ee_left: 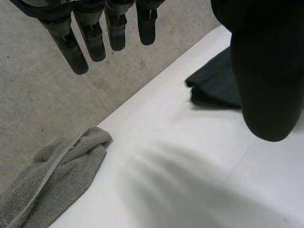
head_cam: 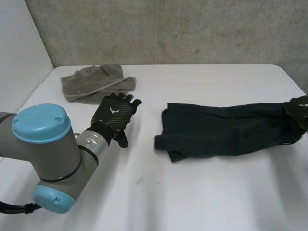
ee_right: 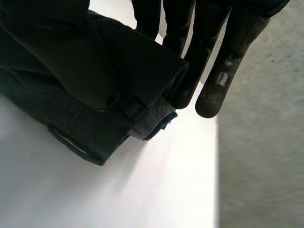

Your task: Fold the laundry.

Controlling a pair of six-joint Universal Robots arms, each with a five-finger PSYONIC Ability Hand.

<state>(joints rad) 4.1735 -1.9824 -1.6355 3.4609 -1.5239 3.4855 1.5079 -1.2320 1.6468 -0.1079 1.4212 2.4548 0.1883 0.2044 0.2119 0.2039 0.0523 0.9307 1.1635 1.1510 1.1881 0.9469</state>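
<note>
**A:** Where does the dark garment (head_cam: 221, 130) lie?

**B:** You see it stretched along the white table (head_cam: 192, 197). Your right hand (head_cam: 299, 111) pinches its end, with cloth between thumb and fingers (ee_right: 223, 71).

**A:** And your left hand (head_cam: 115, 114)?

**B:** Well apart from the garment's other end, fingers straight, holding nothing. A grey towel (head_cam: 94, 83) lies farther still from the garment.

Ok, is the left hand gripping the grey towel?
No, the left hand is open, fingers straight, holding nothing; the grey towel lies beside it.

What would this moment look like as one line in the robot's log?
left hand: open, beside grey towel | right hand: pinching end of dark garment | fold: not yet done
</note>
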